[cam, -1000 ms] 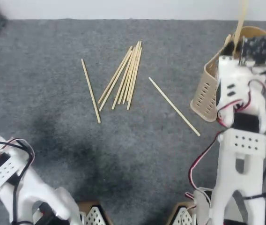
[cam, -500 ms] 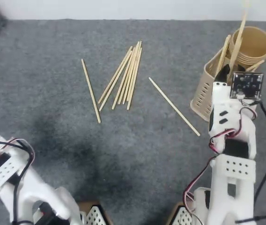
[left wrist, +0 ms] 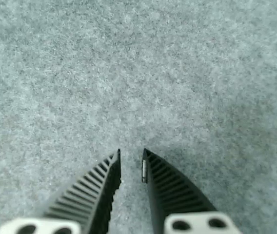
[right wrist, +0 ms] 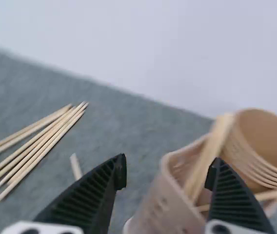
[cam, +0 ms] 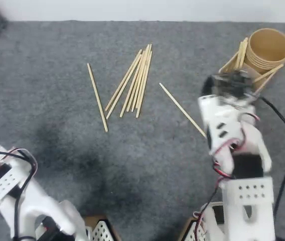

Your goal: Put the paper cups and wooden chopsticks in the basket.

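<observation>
While beside basket [right wrist: 159, 212], right gripper [right wrist: 168, 166] agape.

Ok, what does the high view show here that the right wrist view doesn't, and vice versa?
High view adds: the left arm at the near edge, and a lone chopstick lying apart from the pile, on the side away from the basket. Right wrist view adds: the right pincer, jaws open, and the pale wall behind. Both: the chopstick pile, and the basket holding stacked cups.
</observation>
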Tool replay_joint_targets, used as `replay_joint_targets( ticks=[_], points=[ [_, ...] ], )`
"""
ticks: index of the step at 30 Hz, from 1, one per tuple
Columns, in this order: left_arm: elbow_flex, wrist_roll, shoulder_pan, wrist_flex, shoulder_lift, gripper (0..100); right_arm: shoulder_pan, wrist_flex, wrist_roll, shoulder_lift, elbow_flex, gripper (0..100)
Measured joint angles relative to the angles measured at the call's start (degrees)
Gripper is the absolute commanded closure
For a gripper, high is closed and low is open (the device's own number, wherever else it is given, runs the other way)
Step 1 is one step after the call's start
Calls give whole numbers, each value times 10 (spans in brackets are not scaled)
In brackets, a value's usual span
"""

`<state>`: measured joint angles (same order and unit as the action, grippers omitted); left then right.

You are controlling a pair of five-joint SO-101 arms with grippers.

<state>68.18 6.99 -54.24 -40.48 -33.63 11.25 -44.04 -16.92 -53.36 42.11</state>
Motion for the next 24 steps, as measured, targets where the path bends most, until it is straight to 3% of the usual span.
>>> replay_joint_targets(
  ticks=[4, 15, 24],
  points=[
    [0, 0, 0, 0, 0, 924, 28, -55, -16, 110, -70, 730],
    [0, 0, 0, 0, 0, 924, 40, -76, -82, 531, -237, 730],
    [0, 0, 0, 0, 0, 924, 40, -149, -84, 790, -421, 766]
  ],
)
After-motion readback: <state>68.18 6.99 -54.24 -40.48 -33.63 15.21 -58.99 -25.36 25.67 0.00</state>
